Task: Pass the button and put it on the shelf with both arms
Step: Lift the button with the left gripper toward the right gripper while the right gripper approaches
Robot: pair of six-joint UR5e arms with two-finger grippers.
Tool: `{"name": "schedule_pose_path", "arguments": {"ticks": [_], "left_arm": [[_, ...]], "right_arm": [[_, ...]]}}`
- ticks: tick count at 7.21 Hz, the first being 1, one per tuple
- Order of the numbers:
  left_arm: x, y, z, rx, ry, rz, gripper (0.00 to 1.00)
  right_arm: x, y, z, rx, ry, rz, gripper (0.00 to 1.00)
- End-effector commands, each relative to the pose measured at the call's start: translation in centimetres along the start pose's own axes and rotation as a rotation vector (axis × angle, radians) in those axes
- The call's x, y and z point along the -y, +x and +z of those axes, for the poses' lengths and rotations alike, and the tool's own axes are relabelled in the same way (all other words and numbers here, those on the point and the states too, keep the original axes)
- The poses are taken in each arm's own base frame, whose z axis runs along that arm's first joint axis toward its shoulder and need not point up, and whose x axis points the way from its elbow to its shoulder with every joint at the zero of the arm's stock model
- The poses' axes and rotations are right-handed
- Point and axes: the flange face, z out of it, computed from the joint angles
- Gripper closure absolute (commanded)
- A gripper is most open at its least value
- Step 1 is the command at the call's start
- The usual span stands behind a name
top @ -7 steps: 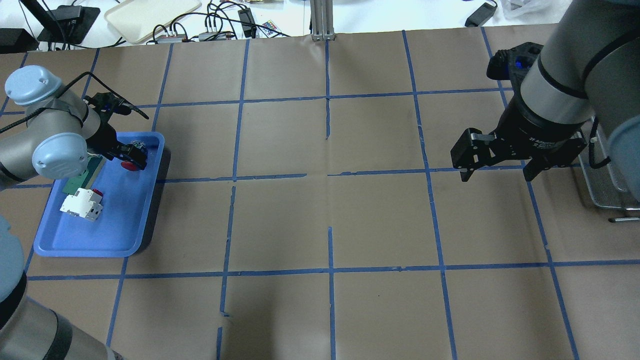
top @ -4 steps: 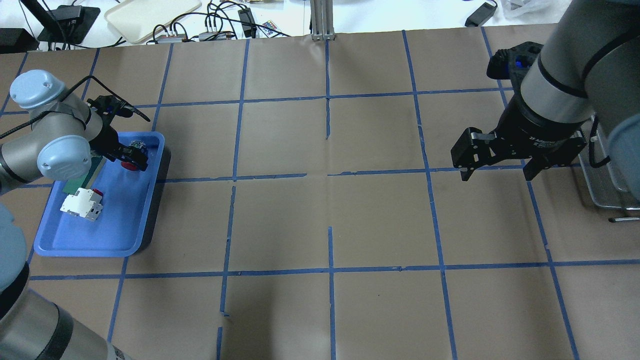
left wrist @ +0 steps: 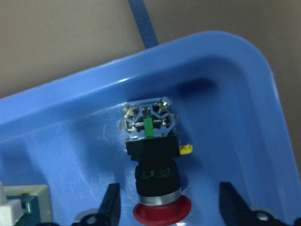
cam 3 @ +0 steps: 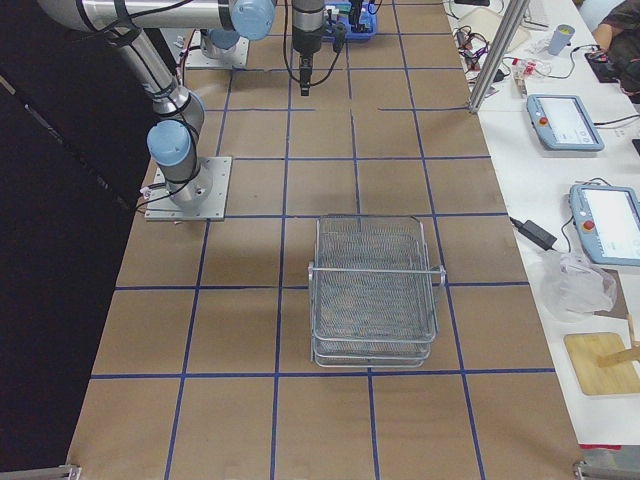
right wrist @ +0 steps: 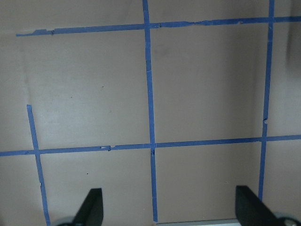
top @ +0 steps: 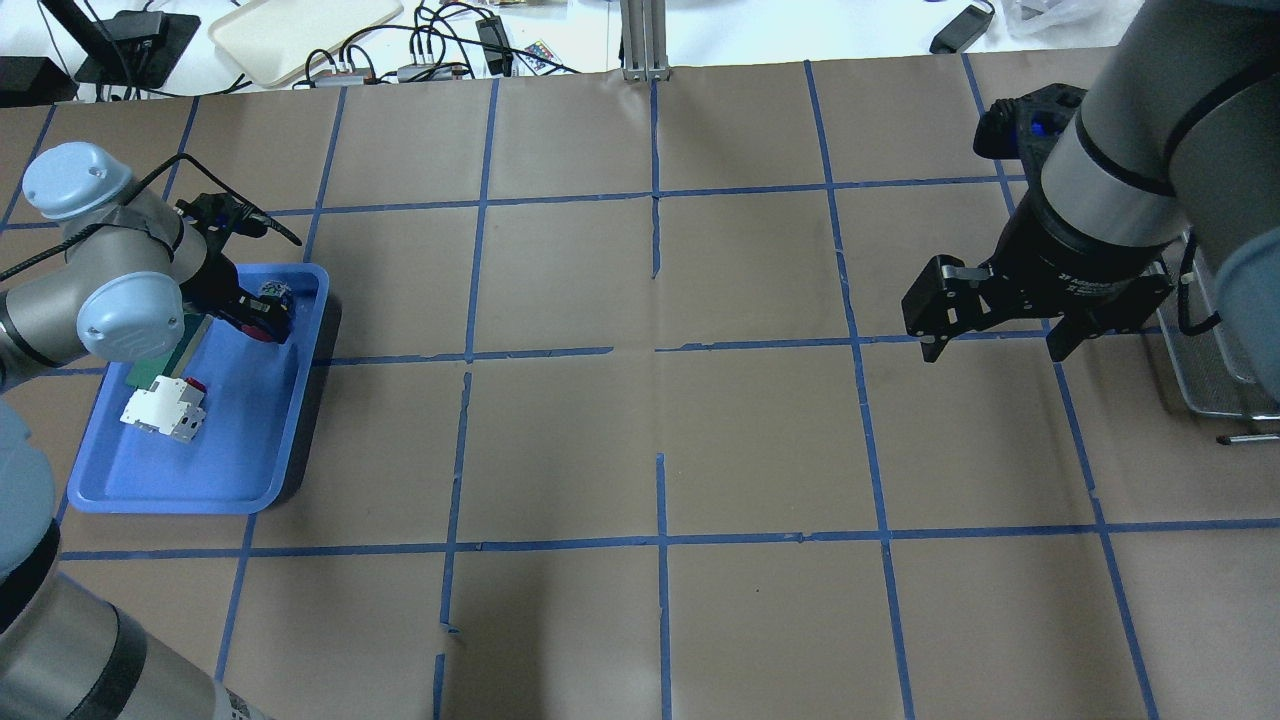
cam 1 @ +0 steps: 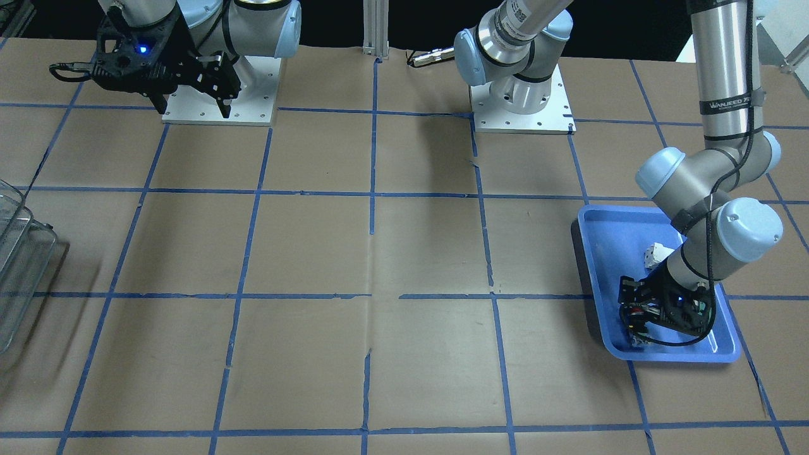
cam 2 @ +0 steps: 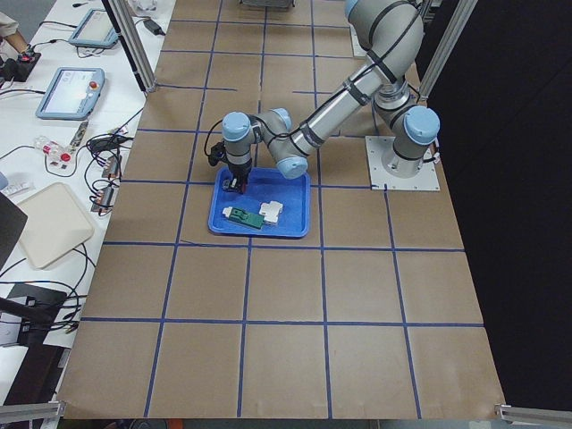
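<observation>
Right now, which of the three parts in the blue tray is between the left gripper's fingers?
The red-capped button, on its side in the tray corner. The white block and green part lie outside the left gripper.

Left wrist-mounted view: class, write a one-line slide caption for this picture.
The open left gripper straddles the red-capped button lying on its side in a corner of the blue tray.

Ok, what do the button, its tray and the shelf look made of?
The button looks hard plastic: glossy red cap, matte black ribbed body, metallic terminal screws. The blue tray: smooth moulded plastic, soft sheen. The shelf: probably metal, silvery see-through wire mesh.
</observation>
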Motion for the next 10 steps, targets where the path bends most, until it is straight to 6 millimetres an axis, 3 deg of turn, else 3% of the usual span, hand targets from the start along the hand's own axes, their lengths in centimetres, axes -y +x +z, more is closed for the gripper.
{"name": "schedule_pose_path", "arguments": {"ticks": [1,3,4,6,7,8,9,10], "left_arm": [[0.3,-0.4,-2.2,0.033,0.019,0.052,0.92],[3.1,0.6,-7.8,-0.016,-0.013,0.104,0.95],[5.3,3.6,-10.9,-0.032,-0.026,0.173,0.95],[8.9,14.2,-15.1,-0.029,-0.004,0.455,1.0],[10.1,20.2,-17.4,-0.013,0.032,0.597,1.0],[10.6,26.6,-18.6,-0.093,0.086,0.689,1.0],[11.4,31.2,-19.3,-0.167,0.15,0.823,1.0],[11.4,35.5,-20.8,-0.174,0.17,0.946,1.0]], "right_arm": [[0.0,0.0,0.0,-0.001,-0.002,0.002,0.0],[0.0,0.0,0.0,-0.001,0.0,0.004,0.0],[0.1,0.1,0.0,0.001,0.001,0.017,0.0],[1.1,0.7,0.7,0.001,-0.008,0.147,0.0],[2.9,2.8,1.0,0.044,-0.026,0.309,0.0],[3.6,4.3,0.9,0.168,-0.04,0.389,0.0],[4.1,6.3,1.1,0.238,-0.062,0.455,0.0],[4.5,6.9,1.0,0.346,-0.092,0.541,0.0]]}}
